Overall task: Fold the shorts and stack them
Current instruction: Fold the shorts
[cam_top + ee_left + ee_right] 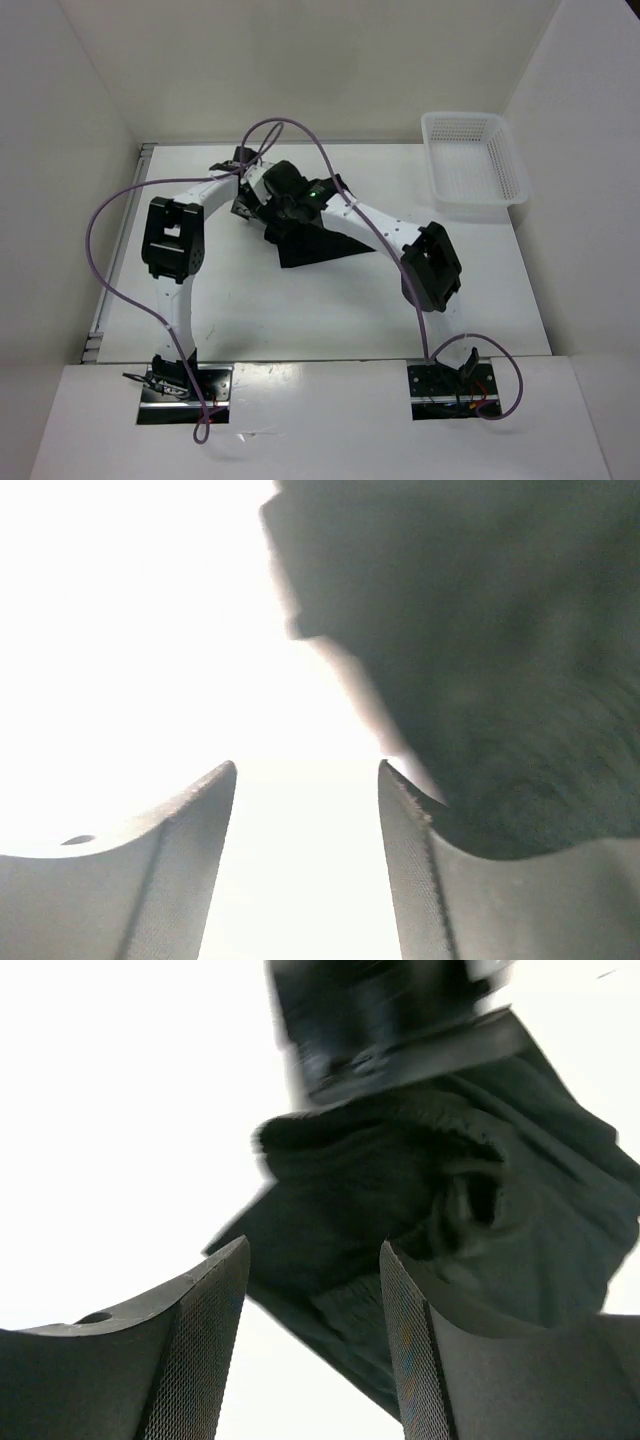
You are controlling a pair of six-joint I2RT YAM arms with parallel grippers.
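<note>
The black shorts [318, 245] lie bunched on the white table in the middle, partly hidden under both wrists. My left gripper [248, 205] is open at the shorts' left edge; in the left wrist view its fingers [190, 820] stand apart over bare table, with the dark cloth [500, 660] just right of them. My right gripper [280, 215] is open above the cloth; in the right wrist view the crumpled shorts [420, 1220] lie between and beyond its fingers [215, 1300], and the left gripper's black body [390, 1010] shows behind.
A white plastic mesh basket [472, 160] stands at the back right of the table. White walls enclose the table on the left, back and right. Purple cables loop over both arms.
</note>
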